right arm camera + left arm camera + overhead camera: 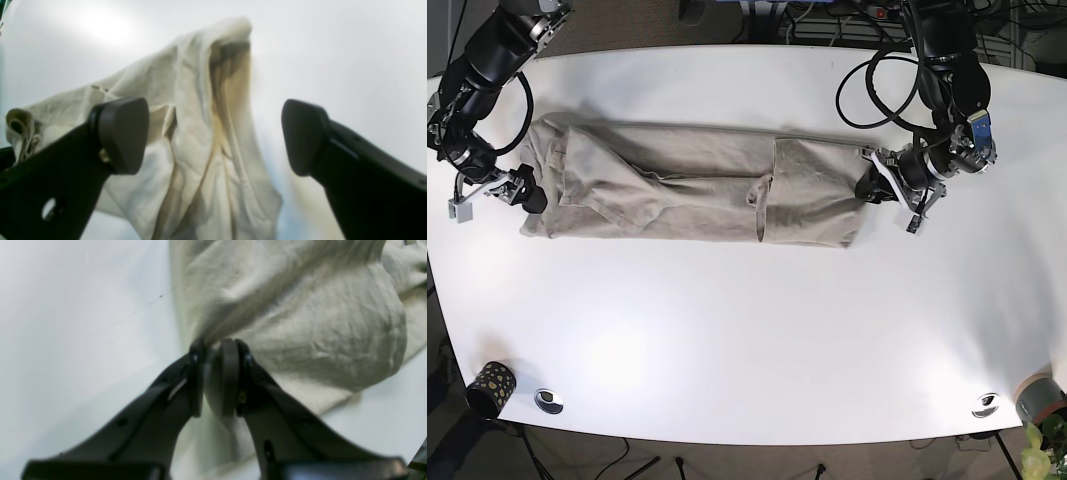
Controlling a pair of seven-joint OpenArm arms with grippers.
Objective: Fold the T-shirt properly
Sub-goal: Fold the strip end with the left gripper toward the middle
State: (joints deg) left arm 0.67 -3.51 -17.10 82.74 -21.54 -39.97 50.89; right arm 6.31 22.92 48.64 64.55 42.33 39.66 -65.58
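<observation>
White table (pixel 747 340), T-shirt (pixel 687 185) lying lengthwise left-right, left claw (pixel 868 186) pinching its end

Cream T-shirt (pixel 687 185) on a white table (pixel 757 330) (black claws).

The work surface is a white table (pixel 757 340) with rounded corners and a glossy top showing soft light reflections. Black cables (pixel 827 15) lie on the floor beyond its far edge. A dark speckled cup (pixel 489 386) stands at the near-left corner.
</observation>
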